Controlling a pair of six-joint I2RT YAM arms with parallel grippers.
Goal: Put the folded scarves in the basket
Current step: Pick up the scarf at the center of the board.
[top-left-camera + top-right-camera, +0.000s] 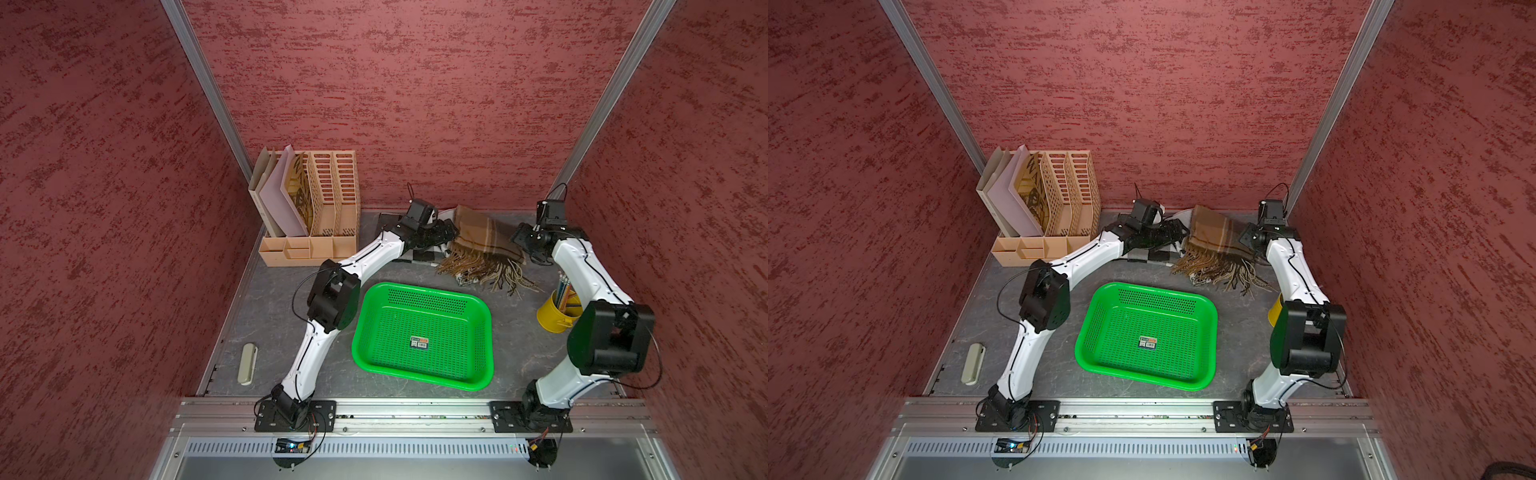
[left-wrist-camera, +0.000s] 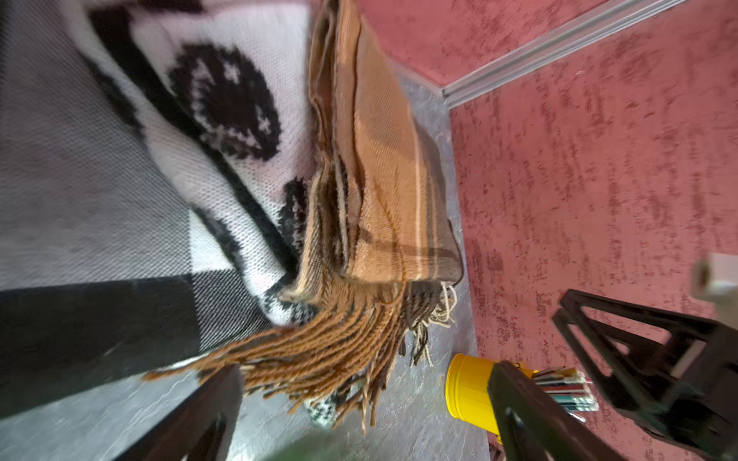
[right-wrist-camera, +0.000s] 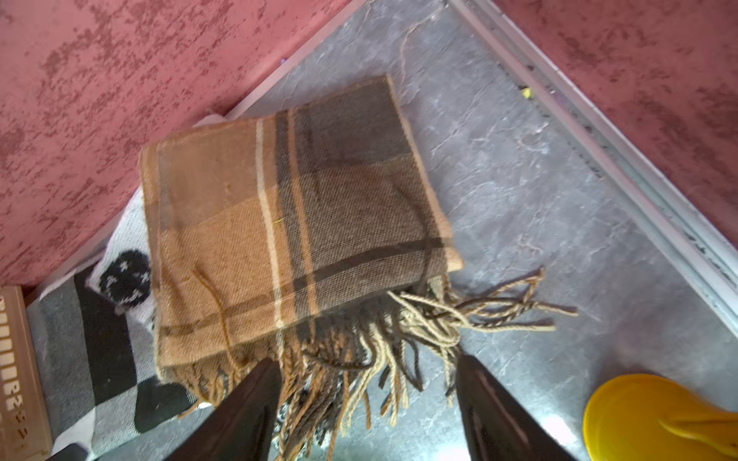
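Both top views: folded scarf (image 1: 484, 241) on counter, between left tool (image 1: 446, 232) and right tool (image 1: 524, 245), outside green basket (image 1: 415, 374), which sits in front of both tools.
Left wrist: left tool (image 2: 365, 369) jaws wide, holding nothing; scarf fringe just ahead, scarf overlapping black-white knit cloth (image 2: 223, 159).
Right wrist: right tool (image 3: 365, 359) jaws apart, holding nothing; fringe just ahead.

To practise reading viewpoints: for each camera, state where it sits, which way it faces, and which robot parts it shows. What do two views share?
Top views: high above front rail, looking down at basket, scarf; left arm, right arm show.
Left wrist: on left arm, facing scarf; left gripper, jaws open, and right gripper show.
Right wrist: on right arm, above scarf; right gripper, jaws open, shows.
Shared: both wrist views show scarf and yellow cup.
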